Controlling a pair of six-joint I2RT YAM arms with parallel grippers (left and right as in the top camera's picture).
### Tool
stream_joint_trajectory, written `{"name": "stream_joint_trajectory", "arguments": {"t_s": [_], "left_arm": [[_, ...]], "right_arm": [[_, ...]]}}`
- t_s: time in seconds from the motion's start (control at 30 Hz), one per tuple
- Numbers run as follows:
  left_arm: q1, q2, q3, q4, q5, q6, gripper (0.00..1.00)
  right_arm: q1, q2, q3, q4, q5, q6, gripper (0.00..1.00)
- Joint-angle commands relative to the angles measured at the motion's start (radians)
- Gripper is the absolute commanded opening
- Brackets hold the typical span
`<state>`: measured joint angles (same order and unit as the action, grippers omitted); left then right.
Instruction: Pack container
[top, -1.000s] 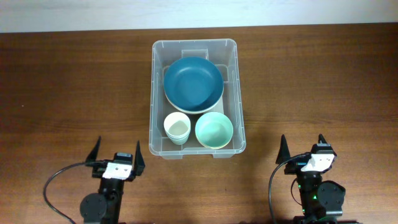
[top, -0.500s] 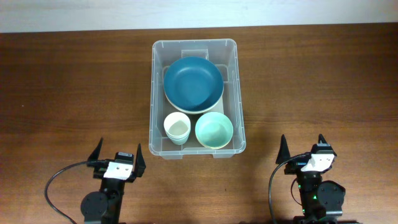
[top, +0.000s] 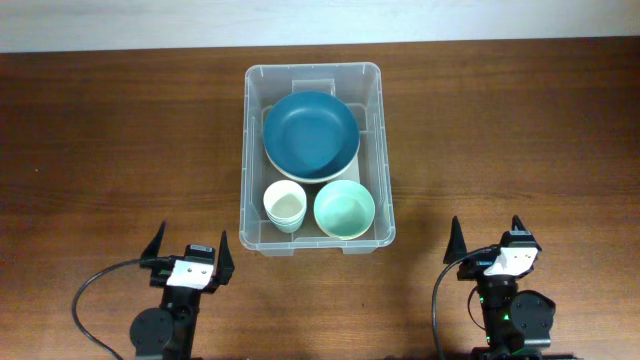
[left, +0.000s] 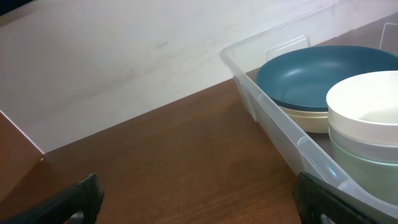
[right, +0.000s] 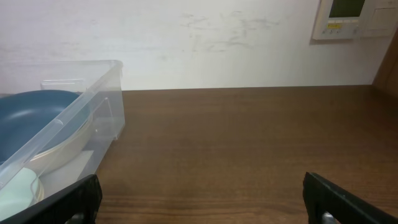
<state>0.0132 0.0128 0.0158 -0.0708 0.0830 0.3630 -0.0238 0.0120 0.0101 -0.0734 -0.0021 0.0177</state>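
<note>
The clear plastic container (top: 250, 150) stands at the table's middle. Inside it a dark blue bowl (top: 311, 133) rests on a cream plate at the far end, with a cream cup (top: 284, 205) and a mint green bowl (top: 345, 208) at the near end. My left gripper (top: 188, 250) is open and empty at the front left, apart from the container. My right gripper (top: 487, 238) is open and empty at the front right. The left wrist view shows the container's wall (left: 273, 118), the blue bowl (left: 317, 71) and stacked cups (left: 364, 115). The right wrist view shows the container's corner (right: 106, 106).
The brown wooden table (top: 120, 130) surrounds the container. A white wall runs along the table's far edge, with a wall panel (right: 351, 17) at the upper right of the right wrist view.
</note>
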Motion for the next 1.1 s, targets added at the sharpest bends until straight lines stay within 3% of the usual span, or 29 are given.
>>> {"name": "stream_joint_trajectory", "arguments": {"t_s": [0.0, 0.6, 1.07], "left_arm": [[-0.004, -0.008, -0.007, 0.002, 0.018, -0.007, 1.00], [-0.004, -0.008, -0.007, 0.002, 0.019, -0.007, 1.00], [-0.004, -0.008, -0.007, 0.002, 0.019, -0.007, 1.00]], "right_arm": [[0.002, 0.000, -0.005, -0.005, -0.010, -0.006, 0.99], [0.013, 0.085, -0.005, -0.005, -0.010, -0.007, 0.99], [0.017, -0.009, -0.005, -0.005, -0.010, -0.007, 0.99]]}}
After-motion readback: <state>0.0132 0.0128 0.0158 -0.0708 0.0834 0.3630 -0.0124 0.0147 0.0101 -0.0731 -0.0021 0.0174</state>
